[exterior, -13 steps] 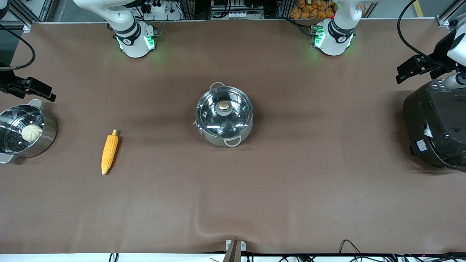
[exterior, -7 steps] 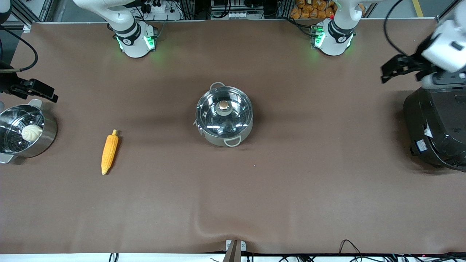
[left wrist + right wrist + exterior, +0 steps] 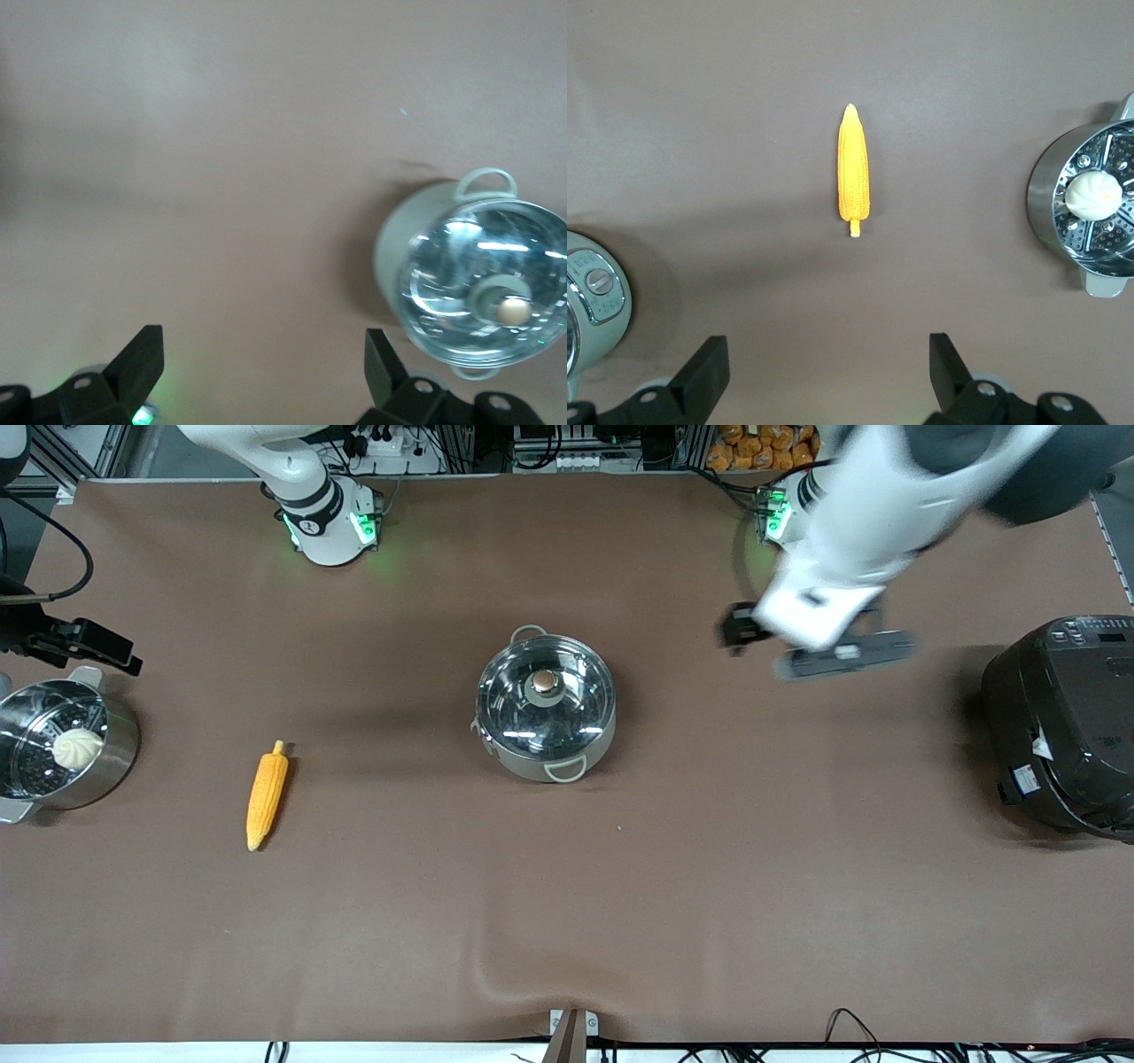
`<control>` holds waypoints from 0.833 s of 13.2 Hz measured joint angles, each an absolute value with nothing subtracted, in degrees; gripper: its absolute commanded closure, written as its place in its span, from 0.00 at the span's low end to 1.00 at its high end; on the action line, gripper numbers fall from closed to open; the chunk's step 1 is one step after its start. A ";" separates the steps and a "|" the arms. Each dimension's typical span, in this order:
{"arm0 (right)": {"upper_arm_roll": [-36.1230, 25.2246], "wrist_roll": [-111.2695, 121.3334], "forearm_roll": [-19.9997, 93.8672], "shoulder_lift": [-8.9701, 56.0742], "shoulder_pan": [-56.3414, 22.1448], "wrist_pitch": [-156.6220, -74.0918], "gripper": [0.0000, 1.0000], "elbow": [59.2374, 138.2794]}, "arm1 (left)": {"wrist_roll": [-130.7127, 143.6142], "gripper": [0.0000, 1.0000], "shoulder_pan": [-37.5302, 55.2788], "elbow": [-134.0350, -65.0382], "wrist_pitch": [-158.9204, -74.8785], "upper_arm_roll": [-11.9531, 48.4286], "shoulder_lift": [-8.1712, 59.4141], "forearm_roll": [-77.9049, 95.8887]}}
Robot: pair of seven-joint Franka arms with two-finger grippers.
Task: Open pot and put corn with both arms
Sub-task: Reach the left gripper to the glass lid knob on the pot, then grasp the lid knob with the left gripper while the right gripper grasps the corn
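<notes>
The steel pot [image 3: 545, 726] stands mid-table with its glass lid [image 3: 567, 708] on and the bronze knob [image 3: 544, 682] on top. It also shows in the left wrist view [image 3: 483, 283]. The yellow-orange corn [image 3: 267, 795] lies on the mat toward the right arm's end, and shows in the right wrist view [image 3: 853, 173]. My left gripper [image 3: 842, 657] is open and empty in the air over bare mat between the pot and the cooker; its fingers spread wide [image 3: 263, 372]. My right gripper [image 3: 97, 646] is open and empty [image 3: 828, 372] over the mat beside the steamer pot.
A steel steamer pot [image 3: 115, 757] with a white bun [image 3: 77, 748] stands at the right arm's end, also in the right wrist view [image 3: 1045, 212]. A large black cooker [image 3: 1063, 726] stands at the left arm's end. The brown mat has a ripple near the front edge.
My left arm has swung from over the black cooker toward the pot and shows blurred. My right gripper has barely shifted. Pot, lid and corn have not moved.
</notes>
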State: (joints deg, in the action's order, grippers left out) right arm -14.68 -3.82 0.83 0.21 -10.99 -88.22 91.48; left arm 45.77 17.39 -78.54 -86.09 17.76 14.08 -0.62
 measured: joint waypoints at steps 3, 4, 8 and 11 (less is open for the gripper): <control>-14.68 -3.82 0.84 0.21 -10.99 -88.27 0.00 91.48 | 60.46 0.00 27.51 -76.76 -93.50 17.68 21.77 -0.62; -14.68 -3.78 0.84 0.23 -10.99 -88.48 0.00 91.60 | 64.20 0.00 29.84 -76.50 -96.53 17.67 23.91 -0.62; -14.79 -3.62 0.83 0.59 -10.93 -93.90 0.00 95.98 | 70.17 0.00 38.59 -75.73 -104.87 12.57 30.42 -0.62; -14.86 -3.05 0.84 1.81 -10.73 -102.41 0.00 102.45 | 71.10 0.00 44.36 -74.88 -106.58 7.12 32.85 -0.62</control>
State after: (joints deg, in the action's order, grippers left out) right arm -14.86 -3.05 0.84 1.81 -10.73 -102.41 102.45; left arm 71.10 44.36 -74.88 -106.58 7.12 32.85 -0.62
